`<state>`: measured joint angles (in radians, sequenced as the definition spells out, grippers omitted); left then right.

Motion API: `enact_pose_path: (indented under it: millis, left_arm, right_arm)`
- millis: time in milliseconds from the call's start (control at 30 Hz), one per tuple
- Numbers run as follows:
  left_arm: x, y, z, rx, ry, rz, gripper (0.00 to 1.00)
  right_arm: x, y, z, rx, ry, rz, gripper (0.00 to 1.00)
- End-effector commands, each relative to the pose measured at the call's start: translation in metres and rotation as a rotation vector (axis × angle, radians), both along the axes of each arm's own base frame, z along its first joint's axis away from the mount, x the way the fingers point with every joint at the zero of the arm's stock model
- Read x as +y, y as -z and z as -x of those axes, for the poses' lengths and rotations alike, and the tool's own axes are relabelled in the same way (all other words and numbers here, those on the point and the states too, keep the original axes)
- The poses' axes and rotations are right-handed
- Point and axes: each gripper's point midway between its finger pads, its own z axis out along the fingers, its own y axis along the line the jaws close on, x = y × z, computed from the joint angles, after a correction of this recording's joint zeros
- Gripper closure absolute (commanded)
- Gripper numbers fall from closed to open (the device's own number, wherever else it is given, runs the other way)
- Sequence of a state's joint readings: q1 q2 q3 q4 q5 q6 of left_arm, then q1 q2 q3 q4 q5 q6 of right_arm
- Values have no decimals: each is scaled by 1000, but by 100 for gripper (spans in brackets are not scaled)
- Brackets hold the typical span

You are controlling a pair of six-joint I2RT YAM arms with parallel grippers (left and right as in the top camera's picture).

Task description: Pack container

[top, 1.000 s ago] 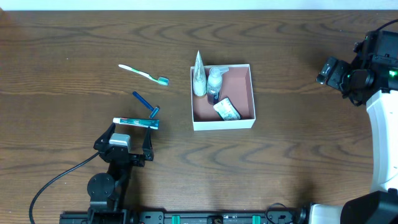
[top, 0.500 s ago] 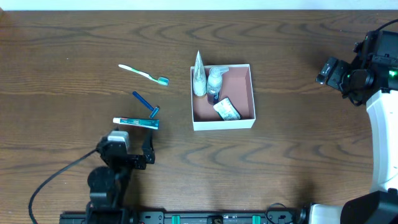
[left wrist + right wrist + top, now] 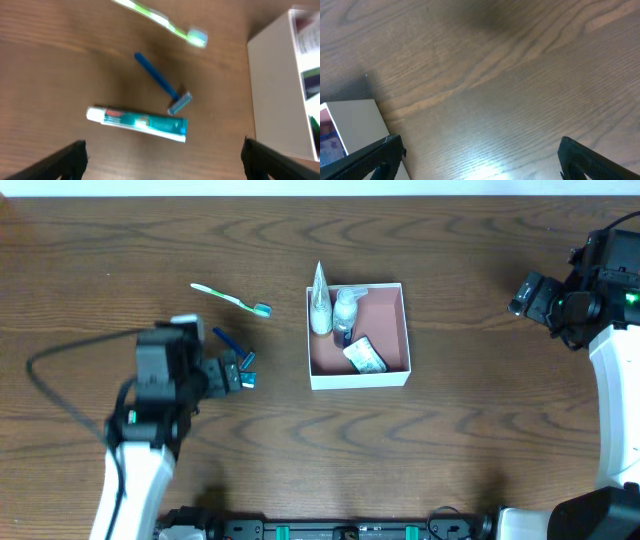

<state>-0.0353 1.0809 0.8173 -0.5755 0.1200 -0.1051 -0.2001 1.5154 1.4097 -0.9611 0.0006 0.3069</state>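
Left of the container, my L gripper hangs wide open w/ nothing in it, over the toothpaste tube; can't tell if it touches. Blue razor lies just past the tube, head nearly on it. Green toothbrush is farther out, also left of container. R gripper sits well right of container, jaws spread wide, empty. Container holds a white pouch, clear bottle & packet.
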Motion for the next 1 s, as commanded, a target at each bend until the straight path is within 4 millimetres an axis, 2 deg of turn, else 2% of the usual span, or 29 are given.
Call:
enact_pose_path:
  millis: [0, 167, 267, 400, 500, 600, 667, 733, 967]
  left_arm:
    - [-19, 13, -11, 104, 61, 88, 2]
    - [-32, 56, -14, 250, 90, 157, 2]
    - [-39, 76, -17, 304, 100, 197, 2]
    - [-39, 92, -23, 331, 68, 211, 2]
    - [-38, 94, -28, 333, -9, 243, 2]
    - [-16, 98, -31, 345, -251, 230, 2]
    - [6, 103, -23, 369, -462, 196, 1]
    - [24, 106, -10, 392, -664, 178, 5]
    - [43, 105, -9, 348, -828, 141, 7]
  right_arm:
    - [-3, 2, 1, 6, 12, 7, 1]
    - [-3, 2, 1, 6, 11, 7, 1]
    - [-3, 2, 1, 7, 11, 7, 1]
    - [-3, 2, 1, 6, 11, 7, 1]
    - [-3, 2, 1, 6, 11, 7, 1]
    - [-3, 2, 1, 6, 12, 7, 1]
    - [-3, 2, 1, 6, 12, 7, 1]
    - [-3, 2, 1, 6, 12, 7, 1]
    - [-3, 2, 1, 6, 11, 7, 1]
